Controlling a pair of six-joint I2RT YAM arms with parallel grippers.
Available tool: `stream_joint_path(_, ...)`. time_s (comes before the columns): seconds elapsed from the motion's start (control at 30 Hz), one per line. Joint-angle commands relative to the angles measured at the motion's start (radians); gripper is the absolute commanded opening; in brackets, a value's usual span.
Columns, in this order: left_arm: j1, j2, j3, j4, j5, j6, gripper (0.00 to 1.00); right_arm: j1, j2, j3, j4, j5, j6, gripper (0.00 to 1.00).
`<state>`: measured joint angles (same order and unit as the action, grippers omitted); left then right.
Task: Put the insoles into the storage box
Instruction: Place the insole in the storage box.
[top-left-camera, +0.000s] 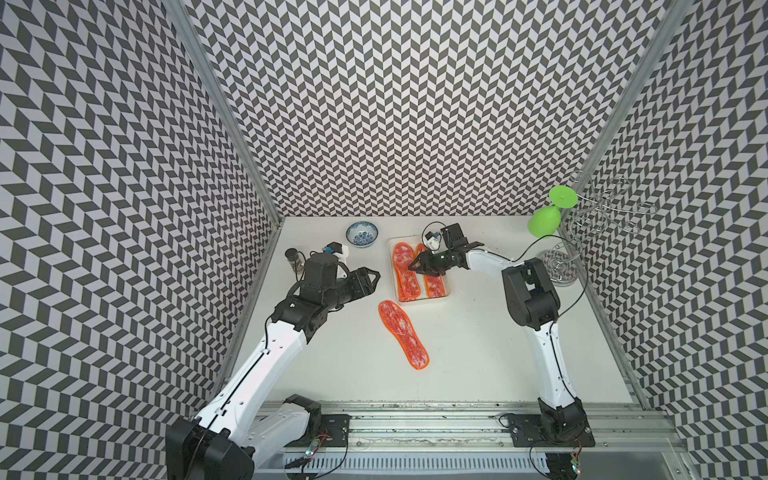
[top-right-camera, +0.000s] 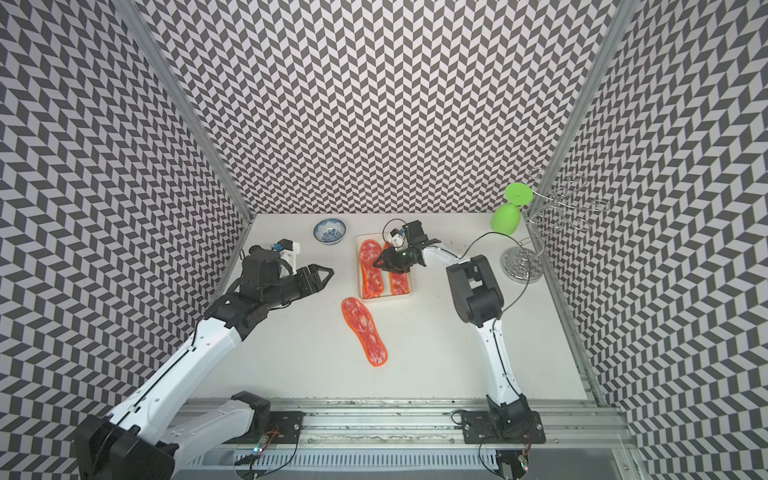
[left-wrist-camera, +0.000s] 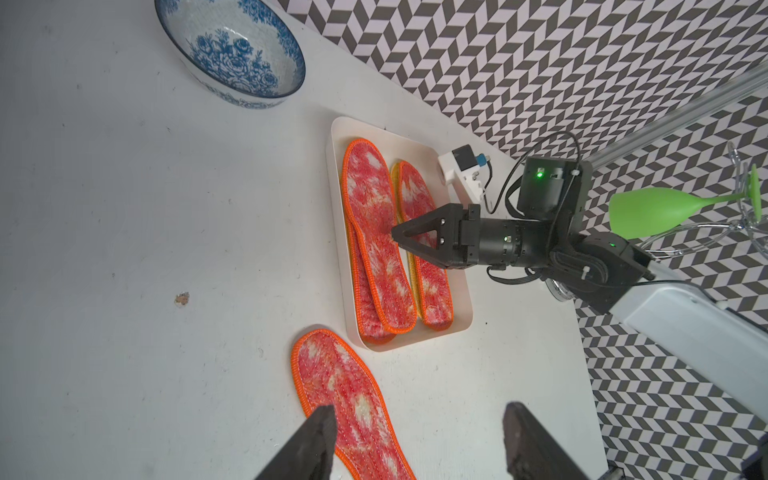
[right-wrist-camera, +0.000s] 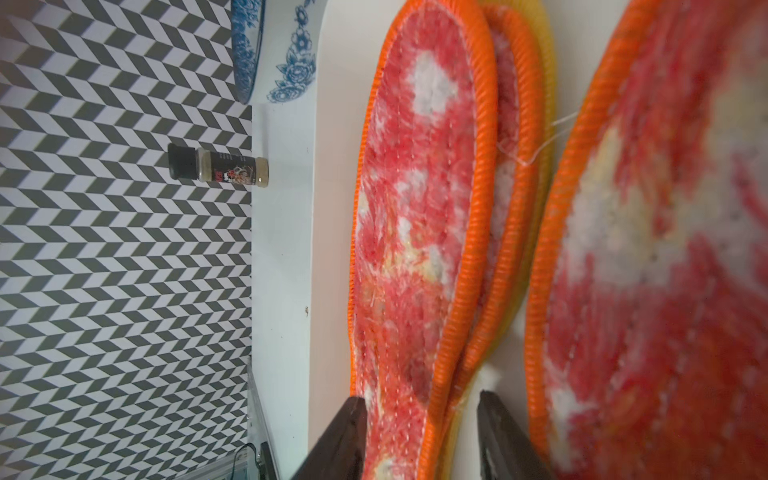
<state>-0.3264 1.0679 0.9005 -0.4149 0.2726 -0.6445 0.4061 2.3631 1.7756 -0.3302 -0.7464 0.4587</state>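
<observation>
Right claw (right-wrist-camera: 419, 399): fingers (right-wrist-camera: 336, 449) parted, straddling the edge of the top insole (right-wrist-camera: 415, 208); a gap shows beside one finger, so nothing is judged pinched. That insole lies skewed on another at the 9 o'clock side of the storage box (left-wrist-camera: 357, 131); a second pair (left-wrist-camera: 432, 286) lies at 3 o'clock, yellow edges showing beneath. Risk: the pile, or the stray thread (right-wrist-camera: 525, 161), could be snagged on withdrawal and the top insole dragged over the low rim.

Left claw (left-wrist-camera: 419, 407): spread and empty, held at 11 o'clock of the loose insole (top-left-camera: 403, 334), which lies flat on the worktop (top-left-camera: 478, 353) at 6 o'clock of the box. Risk: the thin edge could be missed, or the arms fouled over the box.
</observation>
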Motion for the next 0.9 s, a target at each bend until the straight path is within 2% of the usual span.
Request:
stream_joint_path(0.0,0.004,0.022,-0.026,0.013,0.03,0.009,0.68,0.019,-0.076,0.001,-0.025,0.033,-0.025,0.48)
stream_joint_path(0.27,0.004,0.038,-0.051,0.025,0.042,0.017,0.68,0.049,-0.09,-0.029,-0.027,0.021,-0.033,0.48)
stream_joint_path(0.67,-0.004,0.04,-0.095,0.024,0.046,-0.009,0.67,0.051,-0.146,-0.058,-0.062,0.104,-0.068,0.49)
stream_joint_path(0.87,-0.122,0.068,-0.157,0.047,-0.035,-0.126,0.64,0.045,-0.212,-0.026,-0.129,0.167,-0.116,0.5)
